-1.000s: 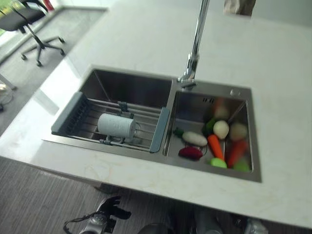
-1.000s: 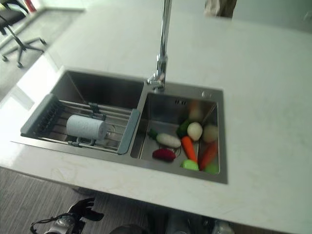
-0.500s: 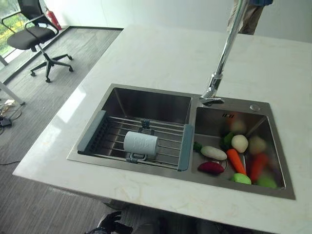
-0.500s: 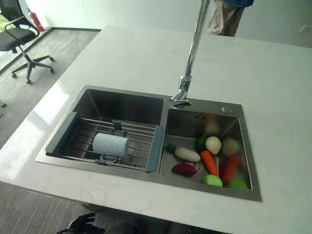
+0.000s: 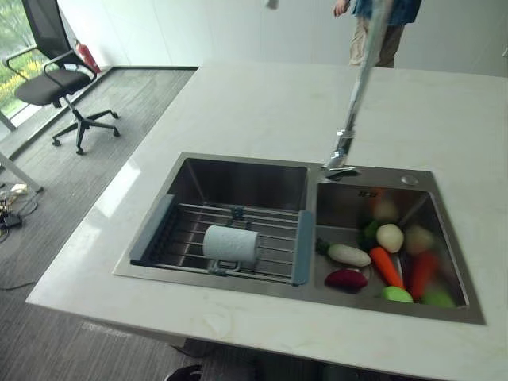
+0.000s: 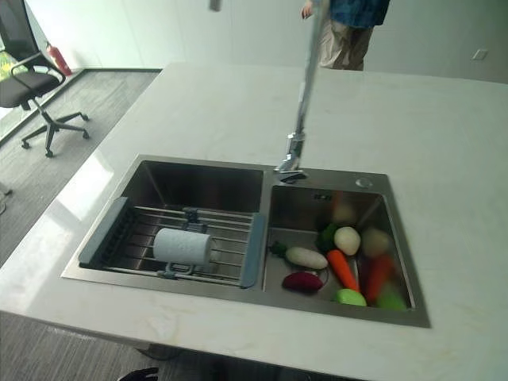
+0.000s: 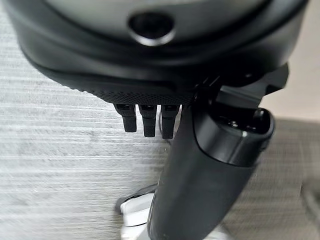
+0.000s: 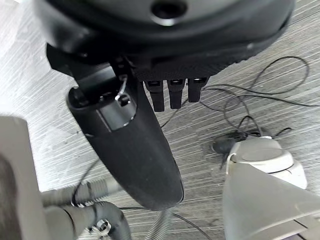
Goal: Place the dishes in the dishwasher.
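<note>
A white cup (image 5: pixel 231 244) lies on its side on a wire rack (image 5: pixel 302 248) with grey ends, set across the left basin of a steel sink (image 5: pixel 238 178). Both hands hang below the counter, far from the cup. My left hand (image 7: pixel 150 50) hangs over grey floor, its fingers (image 7: pixel 147 120) straight and holding nothing; it also shows as a dark tip (image 5: pixel 186 371) at the counter's near edge. My right hand (image 8: pixel 165 30) hangs over the floor too, fingers (image 8: pixel 172 92) straight and empty.
The right basin (image 5: pixel 444 238) holds several toy vegetables (image 5: pixel 386 265). A tall faucet (image 5: pixel 353 103) rises between the basins. The pale counter (image 5: pixel 262 103) spreads all round the sink. A person (image 5: pixel 381 32) stands at its far side. An office chair (image 5: pixel 59 87) stands far left.
The camera has tilted up, so the whole picture shifted and more of the far counter and room shows. My left hand has sunk lower in view. The cup and vegetables have not moved.
</note>
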